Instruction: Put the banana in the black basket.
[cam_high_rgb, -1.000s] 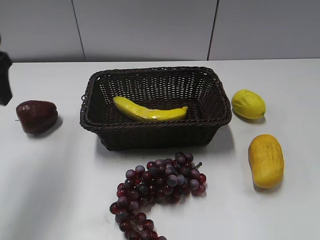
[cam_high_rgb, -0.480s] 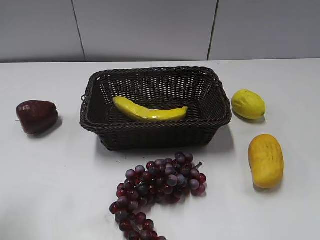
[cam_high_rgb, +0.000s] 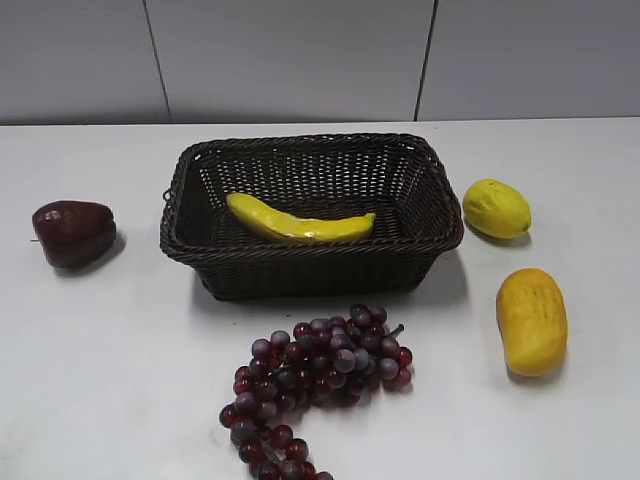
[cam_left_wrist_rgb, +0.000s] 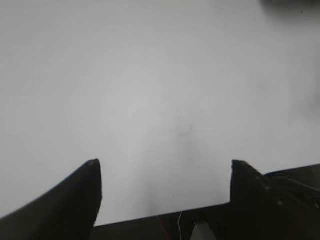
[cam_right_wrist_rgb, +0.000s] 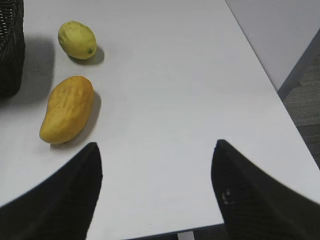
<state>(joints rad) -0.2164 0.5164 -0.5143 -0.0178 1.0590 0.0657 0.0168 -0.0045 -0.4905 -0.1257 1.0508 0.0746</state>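
The long yellow banana (cam_high_rgb: 298, 222) lies inside the black basket (cam_high_rgb: 310, 265), across its floor, in the exterior view. No arm or gripper shows in that view. In the left wrist view my left gripper (cam_left_wrist_rgb: 162, 165) is open and empty over bare white table. In the right wrist view my right gripper (cam_right_wrist_rgb: 156, 150) is open and empty above the table; the basket's corner (cam_right_wrist_rgb: 11, 47) shows at the far left edge there.
A dark red fruit (cam_high_rgb: 73, 232) lies left of the basket. A bunch of purple grapes (cam_high_rgb: 315, 380) lies in front. A round yellow lemon (cam_high_rgb: 495, 207) (cam_right_wrist_rgb: 77, 40) and an orange-yellow oval fruit (cam_high_rgb: 532, 320) (cam_right_wrist_rgb: 67, 108) lie to the right. The table's right edge (cam_right_wrist_rgb: 260, 70) is close.
A dark arm part at the far left edge of the exterior view one second ago has left the view. The banana and the other things have not moved.
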